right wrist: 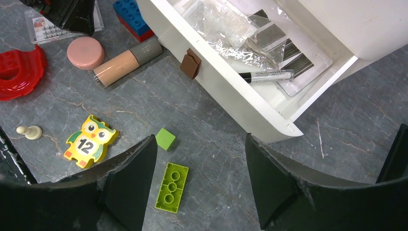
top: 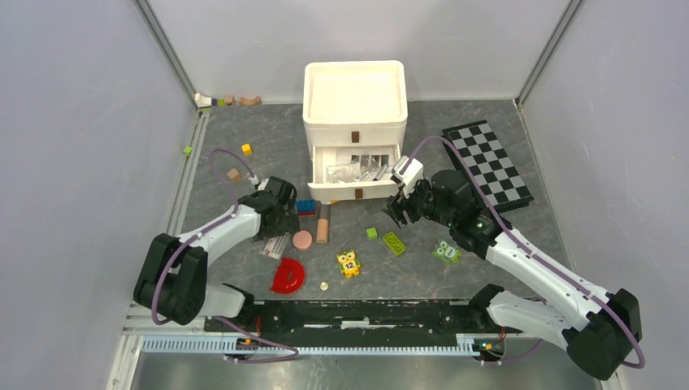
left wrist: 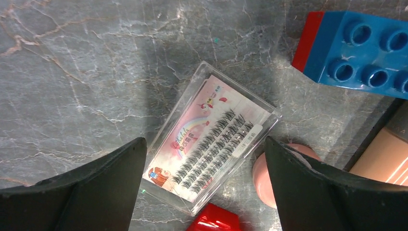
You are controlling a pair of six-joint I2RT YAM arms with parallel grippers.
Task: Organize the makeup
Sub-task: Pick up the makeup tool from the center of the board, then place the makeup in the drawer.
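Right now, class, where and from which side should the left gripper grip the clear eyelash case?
Pinch its two long edges from straight above: the eyelash case lies flat and diagonal under the open left gripper, which likely needs a slight turn.

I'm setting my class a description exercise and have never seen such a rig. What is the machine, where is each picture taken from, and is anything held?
Two robot arms stand at a table's near edge. One picture looks down from above; the others come from wrist cameras. The left gripper hangs open over a clear eyelash case; the right gripper is open near the open drawer, which holds packets and a pen. A pink disc, beige stick and toy bricks lie around. Nothing is held.
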